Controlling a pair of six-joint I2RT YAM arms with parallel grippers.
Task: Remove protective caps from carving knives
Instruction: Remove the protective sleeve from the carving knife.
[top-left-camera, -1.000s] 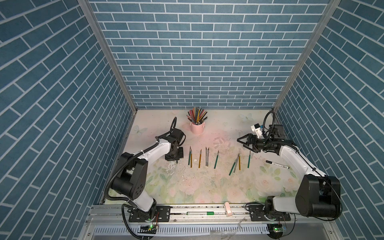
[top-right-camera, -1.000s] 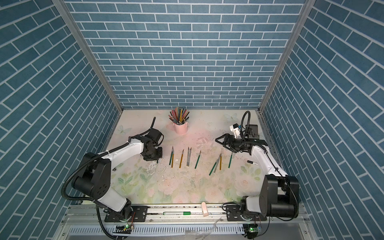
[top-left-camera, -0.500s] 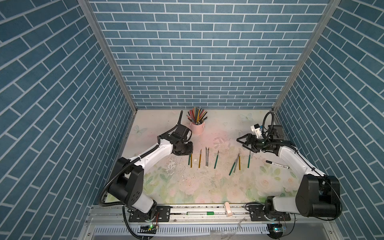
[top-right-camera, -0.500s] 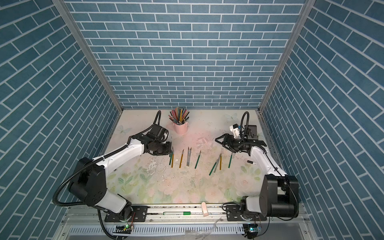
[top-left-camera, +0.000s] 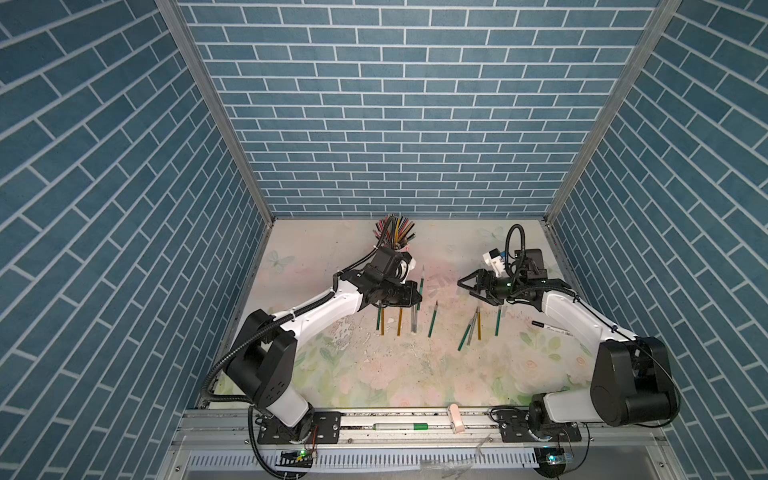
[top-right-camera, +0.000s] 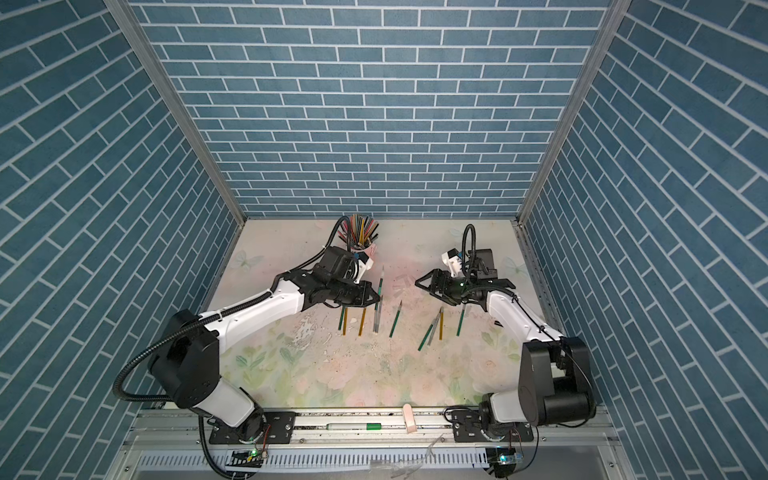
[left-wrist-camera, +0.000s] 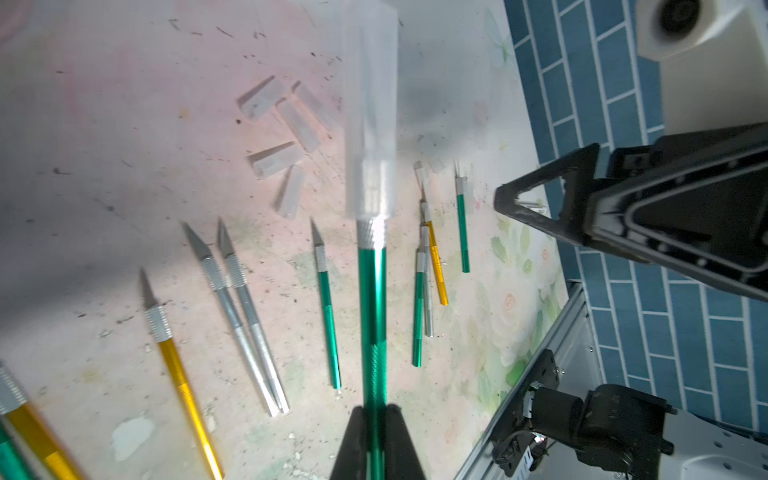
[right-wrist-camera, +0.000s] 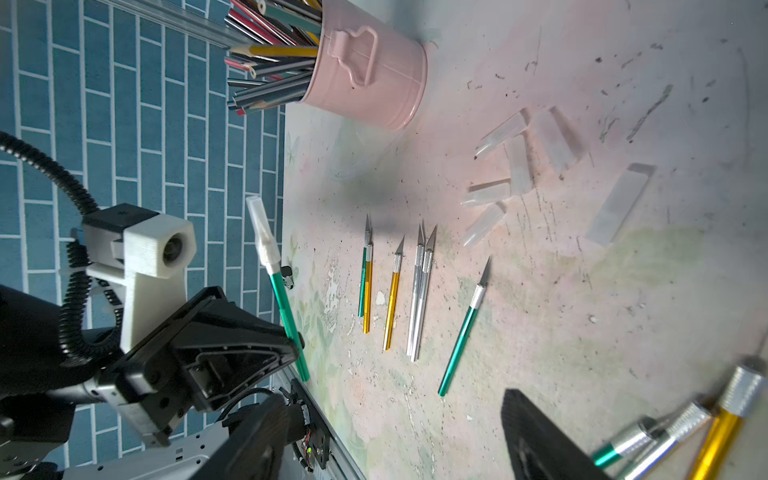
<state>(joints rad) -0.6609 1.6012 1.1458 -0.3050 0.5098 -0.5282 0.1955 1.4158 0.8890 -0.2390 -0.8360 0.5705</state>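
Toward the front of the bench (top-left-camera: 374, 374), bare carving knives (top-left-camera: 433, 319) lie side by side; beyond them the left hand (left-wrist-camera: 372, 409) grips a green knife (left-wrist-camera: 372, 311) with its protective cap (left-wrist-camera: 371, 124) on, the right hand (top-left-camera: 464, 286) stands open and empty, loose caps (right-wrist-camera: 519, 166) lying between them.

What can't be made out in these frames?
- Blade of the held green carving knife: left wrist view, the frosted protective cap over it blurs it.
- Loose caps: both top views, too faint and small to count.
- Lettering on the white marker: in a top view, too small to read.
- Knives nearest the right wrist camera: blurred, cut off by the frame edge.
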